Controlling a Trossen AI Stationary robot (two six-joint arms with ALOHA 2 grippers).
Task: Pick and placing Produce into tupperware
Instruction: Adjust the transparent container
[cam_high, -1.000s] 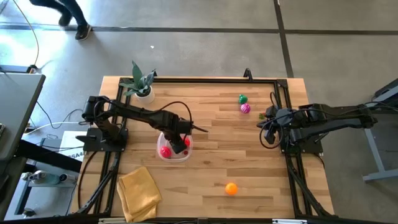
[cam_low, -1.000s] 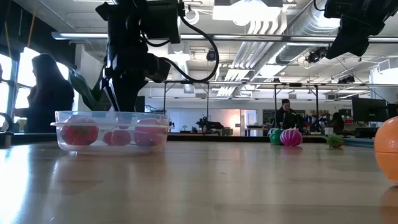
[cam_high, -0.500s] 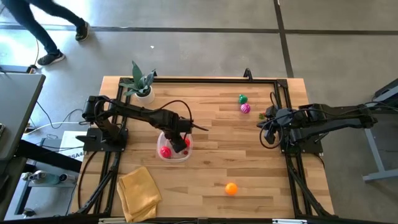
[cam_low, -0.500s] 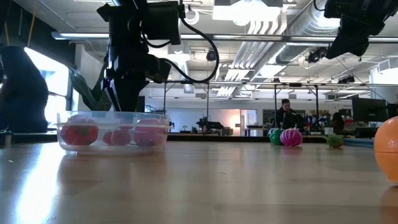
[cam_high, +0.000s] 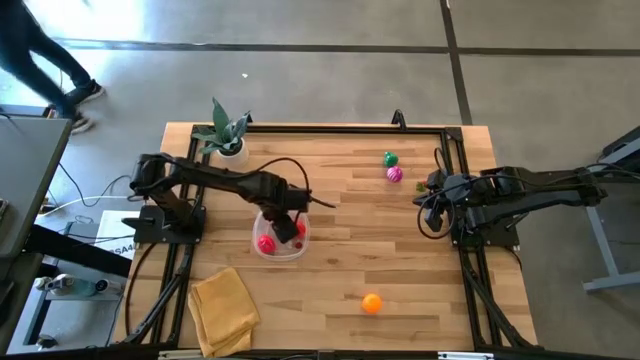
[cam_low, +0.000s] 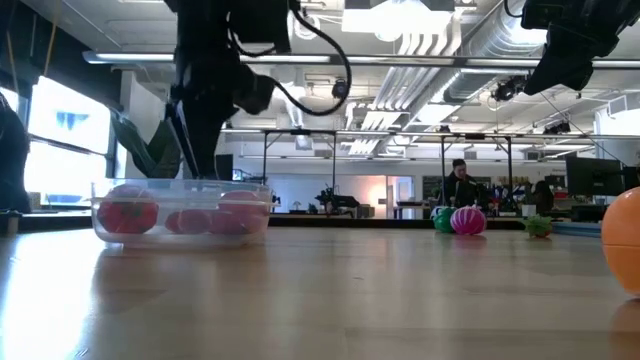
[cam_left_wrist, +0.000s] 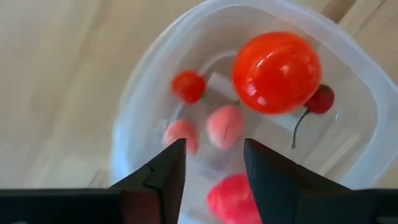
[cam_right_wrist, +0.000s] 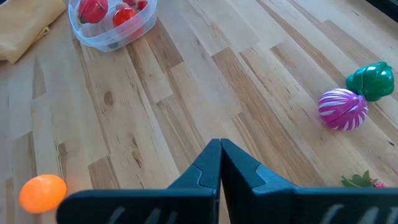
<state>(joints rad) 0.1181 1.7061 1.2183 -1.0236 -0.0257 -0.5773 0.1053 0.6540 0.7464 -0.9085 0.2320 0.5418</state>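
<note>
The tupperware (cam_high: 290, 254), a clear tub with rounded corners, stands left of the table's middle. It holds a large red tomato (cam_left_wrist: 277, 73), a cherry (cam_left_wrist: 321, 99) and several small red and pink pieces. My left gripper (cam_left_wrist: 214, 167) hangs open right above the tub, pointing down, with nothing between its fingers. Loose produce lies on the table: a green piece (cam_high: 389, 158) and a magenta one (cam_high: 395, 174) at the far right, and an orange ball (cam_high: 372, 302) near the front edge. My right gripper (cam_right_wrist: 219, 155) waits shut above the right side.
A potted plant (cam_high: 228, 135) stands at the far left corner. A folded yellow cloth (cam_high: 225, 308) lies at the near left. A black frame rail (cam_high: 340, 127) runs along the table's edges. Bare wood stretches between the tub and the orange ball.
My left gripper has risen a little above the tupperware, still pointing down. The pieces in the tub lie as before.
</note>
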